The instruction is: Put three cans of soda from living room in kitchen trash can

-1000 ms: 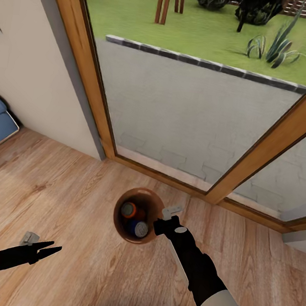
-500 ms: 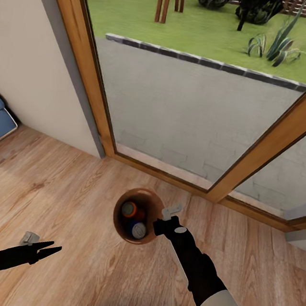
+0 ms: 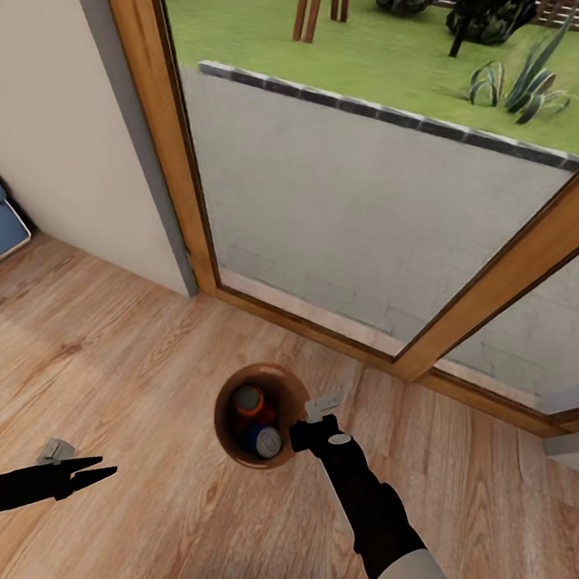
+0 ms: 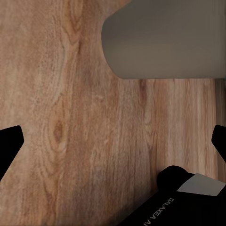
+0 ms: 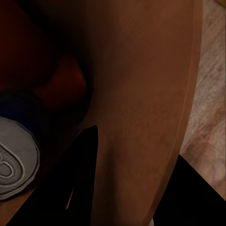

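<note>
The whole head view has slid a little — the sofa corner sits higher and further out, my base has crept into the bottom of the picture — so it is my camera that moved; the bin [image 3: 261,414] and my right tool [image 3: 300,433] keep the same relation to each other as before.

My right tool is pinching the bin's rim [image 5: 186,94] on its right side: one finger [image 5: 82,179] inside the brown wall, the other outside. The bin stands upright on the plank floor [image 3: 115,367], just before the glass door's sill. In it I see an orange can [image 3: 247,400] and a blue can [image 3: 267,441], tops up; a third I cannot make out for certain.

My left tool [image 3: 106,471] hangs spread and empty, well apart on the bin's left. So the right arm carries — the bin hangs from the one side, and I judge it may tilt.
</note>
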{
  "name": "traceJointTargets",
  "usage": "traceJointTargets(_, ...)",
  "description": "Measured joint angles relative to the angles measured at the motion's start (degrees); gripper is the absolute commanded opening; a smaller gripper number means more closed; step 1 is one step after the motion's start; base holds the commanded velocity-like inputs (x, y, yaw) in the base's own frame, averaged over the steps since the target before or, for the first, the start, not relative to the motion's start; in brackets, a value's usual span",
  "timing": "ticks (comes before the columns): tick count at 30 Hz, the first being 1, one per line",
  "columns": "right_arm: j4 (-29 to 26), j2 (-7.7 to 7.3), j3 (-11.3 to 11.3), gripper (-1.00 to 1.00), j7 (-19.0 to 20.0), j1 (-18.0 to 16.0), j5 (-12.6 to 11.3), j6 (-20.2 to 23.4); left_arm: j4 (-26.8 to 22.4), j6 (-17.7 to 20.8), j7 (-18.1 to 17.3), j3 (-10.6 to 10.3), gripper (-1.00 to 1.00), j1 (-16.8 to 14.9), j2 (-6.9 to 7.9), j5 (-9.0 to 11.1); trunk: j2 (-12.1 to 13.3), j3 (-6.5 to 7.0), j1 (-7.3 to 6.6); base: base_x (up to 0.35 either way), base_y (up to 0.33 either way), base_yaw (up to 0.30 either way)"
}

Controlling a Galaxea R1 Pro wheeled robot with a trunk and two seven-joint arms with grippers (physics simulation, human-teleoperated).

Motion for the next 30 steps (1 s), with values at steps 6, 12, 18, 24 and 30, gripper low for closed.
traceJointTargets(6,0.15,-0.01,-0.02,-1.0,0.01,0.0,0.0,0.0,0.0,0.0,0.01,0.0,1.0,0.0,0.0,0.06,-1.59,-0.71,0.87,0.0,0.0,0.0)
traceJointTargets(12,0.17,0.01,-0.02,-1.0,0.01,0.0,0.0,0.0,0.0,0.0,-0.01,0.0,1.0,0.0,0.0,0.08,-3.99,-1.79,2.19,0.0,0.0,0.0)
traceJointTargets(18,0.16,0.0,-0.01,-1.0,0.01,0.01,-0.1,-0.01,0.0,-0.03,-0.18,0.0,1.0,0.0,0.0,0.09,-4.41,-1.97,2.42,0.0,0.0,0.0)
traceJointTargets(24,0.17,-0.03,-0.02,-1.0,0.04,0.0,-0.06,-0.01,-0.04,-0.01,-6.34,0.01,1.0,0.0,0.0,0.04,-4.41,-1.97,2.42,0.0,0.0,0.0)
traceJointTargets(30,0.16,-0.05,-0.02,-1.0,0.08,0.0,-0.02,-0.01,-3.6,-0.05,-9.19,1.03,1.0,-0.03,1.74,0.01,-4.41,-1.97,2.41,0.0,0.0,0.0)
